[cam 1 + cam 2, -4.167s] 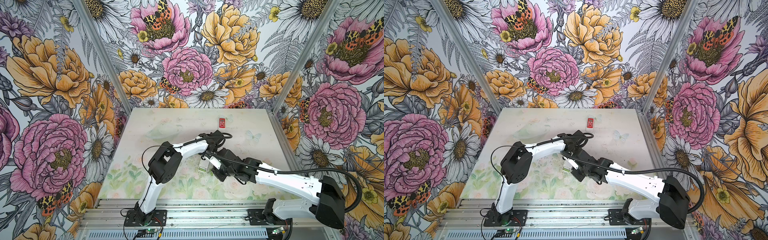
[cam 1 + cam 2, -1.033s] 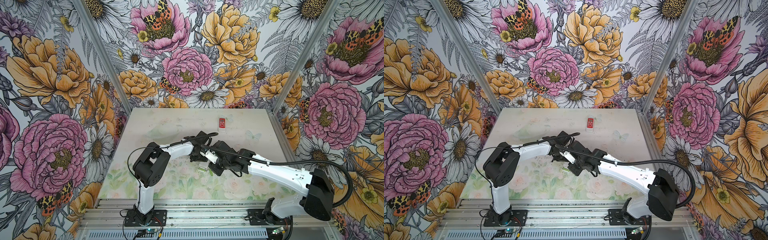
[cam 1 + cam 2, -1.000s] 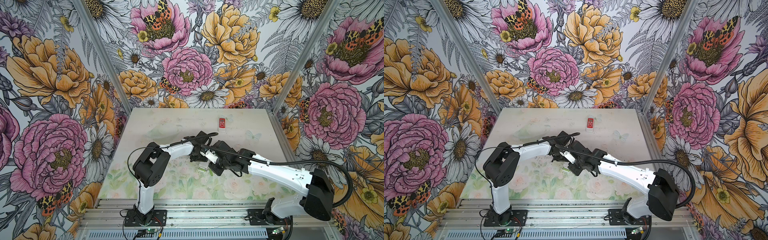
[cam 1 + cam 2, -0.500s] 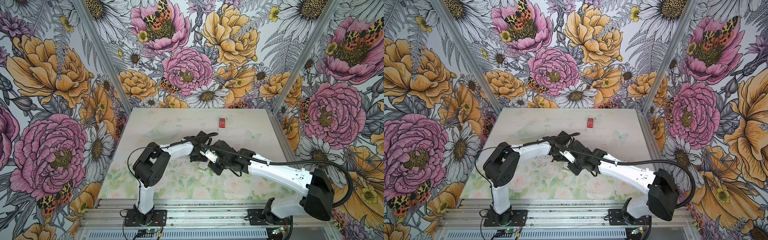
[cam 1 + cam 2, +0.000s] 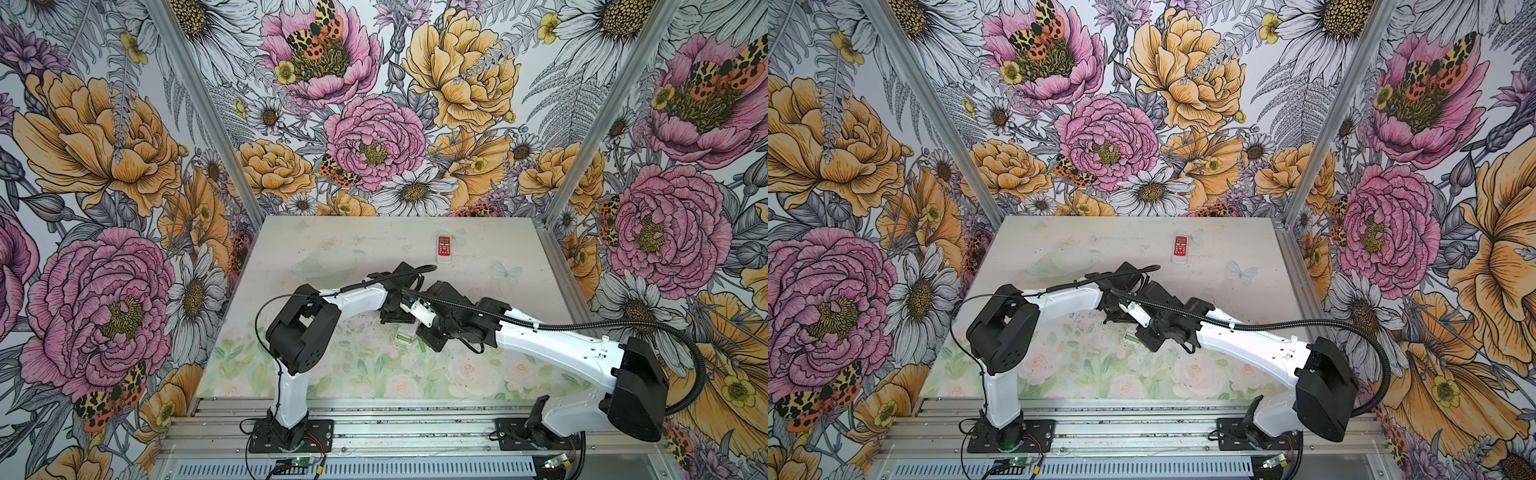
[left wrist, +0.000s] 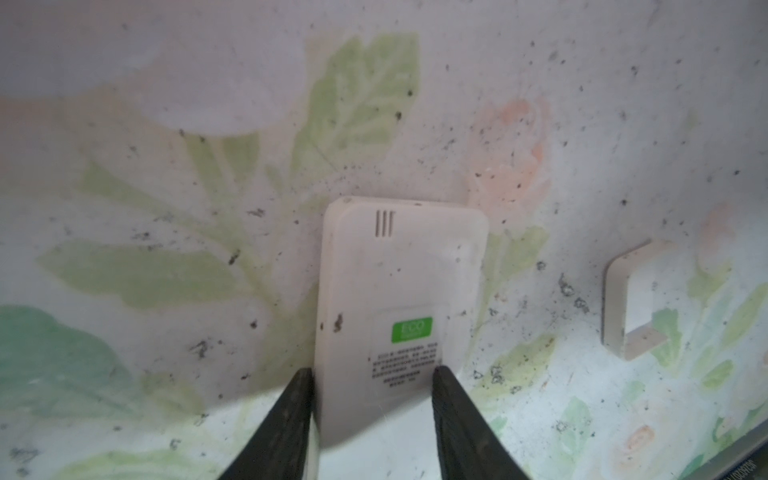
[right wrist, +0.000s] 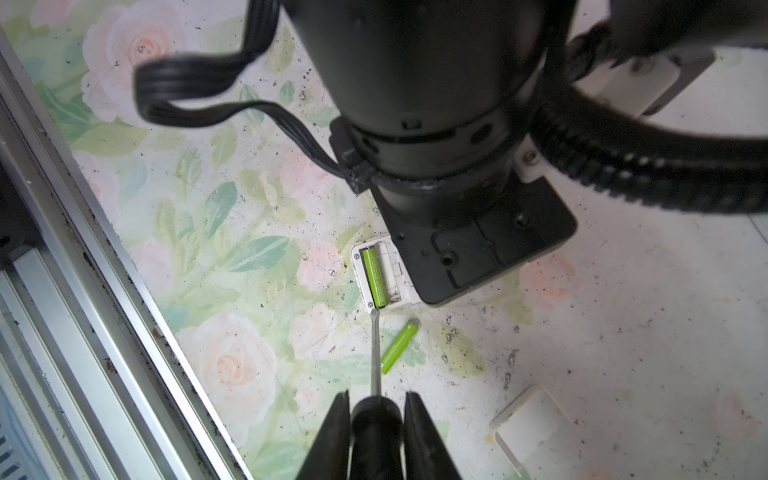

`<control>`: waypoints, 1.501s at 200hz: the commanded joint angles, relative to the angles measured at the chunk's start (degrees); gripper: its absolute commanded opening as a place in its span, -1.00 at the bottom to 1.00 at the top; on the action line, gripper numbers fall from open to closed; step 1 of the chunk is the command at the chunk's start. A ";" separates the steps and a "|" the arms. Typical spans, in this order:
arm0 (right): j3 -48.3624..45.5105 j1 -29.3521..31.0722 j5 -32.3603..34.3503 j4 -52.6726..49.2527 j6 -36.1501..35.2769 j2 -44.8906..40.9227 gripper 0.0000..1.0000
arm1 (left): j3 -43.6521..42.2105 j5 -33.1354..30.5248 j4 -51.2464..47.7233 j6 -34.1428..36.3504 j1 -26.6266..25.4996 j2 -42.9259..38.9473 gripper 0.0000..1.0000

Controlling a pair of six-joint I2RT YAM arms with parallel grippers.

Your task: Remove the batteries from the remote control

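The left gripper (image 6: 372, 371) clamps the remote (image 5: 404, 333), lower-middle in a top view, while the right gripper (image 7: 376, 395), clenched on a screwdriver (image 7: 375, 353), holds its tip at the seated green battery (image 7: 375, 276) (likely light, slick, rigid: lever one end), a second battery (image 7: 398, 348) loose beside.

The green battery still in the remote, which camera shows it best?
The right wrist view: the green battery lies in the open compartment, the screwdriver tip at its end. In both top views it is a green fleck beside the arms. The left wrist view shows the back of the remote, not the battery.
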 commanded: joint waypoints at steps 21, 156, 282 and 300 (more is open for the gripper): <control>-0.25 -0.34 0.33 1.26 -0.60 -0.24 -1.00 | -0.30 -2.63 -2.54 -0.40 -0.79 2.10 -0.05; -13.40 1.69 1.48 19.23 8.22 -2.33 -1.00 | -3.29 2.28 0.47 -1.61 -0.33 2.82 -0.45; -10.51 1.59 14.50 9.21 12.29 -7.47 -1.00 | -11.14 2.49 0.65 -11.57 5.57 -11.58 0.33; -9.81 1.51 17.51 9.34 13.74 -7.49 -1.00 | -13.24 2.40 0.77 -14.09 5.31 -16.00 0.44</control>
